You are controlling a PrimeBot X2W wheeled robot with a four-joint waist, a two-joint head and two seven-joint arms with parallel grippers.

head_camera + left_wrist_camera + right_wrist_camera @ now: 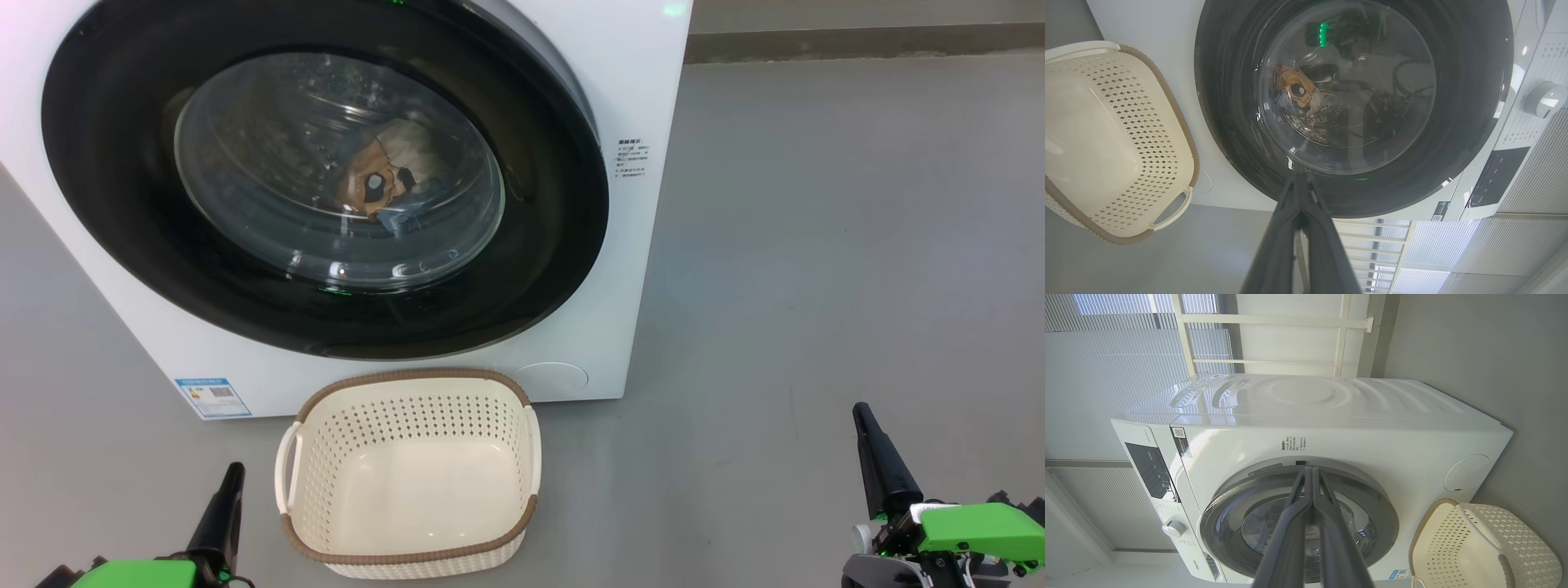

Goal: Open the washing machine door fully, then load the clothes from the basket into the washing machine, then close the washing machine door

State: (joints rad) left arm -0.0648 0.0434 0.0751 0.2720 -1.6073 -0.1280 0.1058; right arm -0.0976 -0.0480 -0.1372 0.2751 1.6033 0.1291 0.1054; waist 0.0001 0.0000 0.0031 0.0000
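The washing machine (629, 286) stands on the grey floor (816, 245), and everything else is placed around it. The washing machine door (269, 163) is closed, and its wide black rim lies flat against the white front of the machine. Through the clear glass bowl of the door the clothes (375, 184) are visible inside the machine, low in the steel drum. An orange-brown piece and a cream-white piece lie together there, with a little blue fabric under them.

The basket (424, 416) sits on the floor directly in front of the machine, below the door and very near the front panel; I cannot tell if it touches it. It stands upright, its brown rim is turned up, and its bare cream bottom is showing. A small blue label (212, 398) is stuck on the lower front corner of the machine, to the left of the basket.

The left gripper (235, 474) hovers in front of the machine, just beside the left handle of the basket and apart from it. Its jaws are pressed together and hold nothing. The right gripper (861, 416) hovers over the floor in front of the machine, to the right, well apart from the basket. Its jaws are also pressed together with nothing between them. Both point toward the machine.
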